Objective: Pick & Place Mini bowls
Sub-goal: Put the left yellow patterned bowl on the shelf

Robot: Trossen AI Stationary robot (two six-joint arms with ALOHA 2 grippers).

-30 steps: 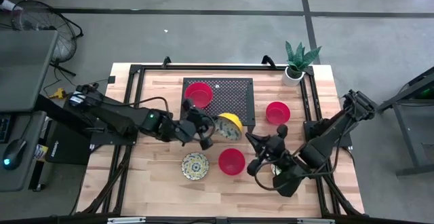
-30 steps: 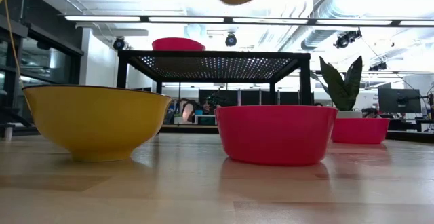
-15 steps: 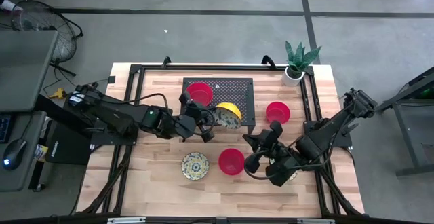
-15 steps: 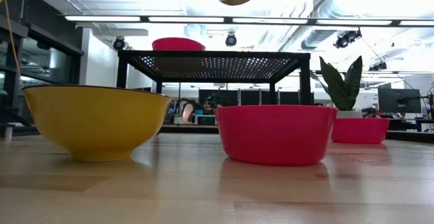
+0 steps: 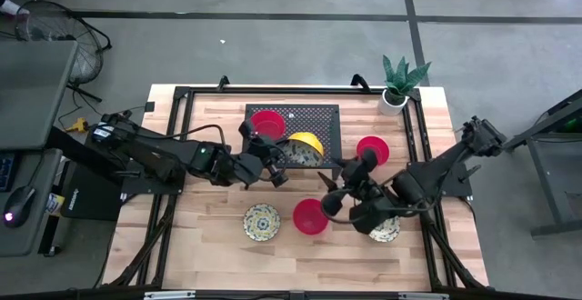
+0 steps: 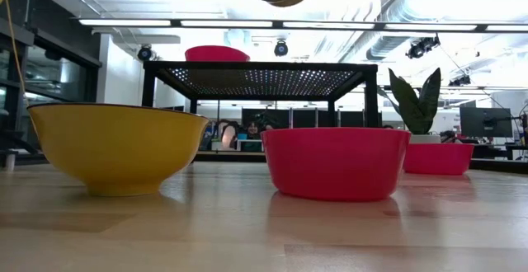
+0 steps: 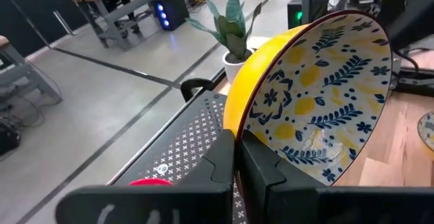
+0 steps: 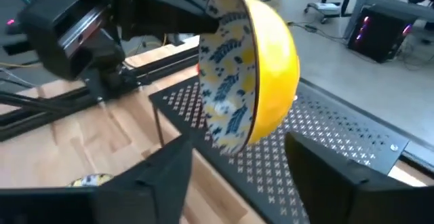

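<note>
Change: the left pincer, clenched on the patterned bowl, has carried it from over the rack's 6 o'clock edge a little further in.
Right pincer: now spread, moved in toward the patterned bowl.
Meaning: likely handing the bowl to the right pincer.
Views: the left wrist shows the rim grip; the low view shows the bowl aloft.

Red bowls: three; patterned bowls: three; plant: one.
</note>
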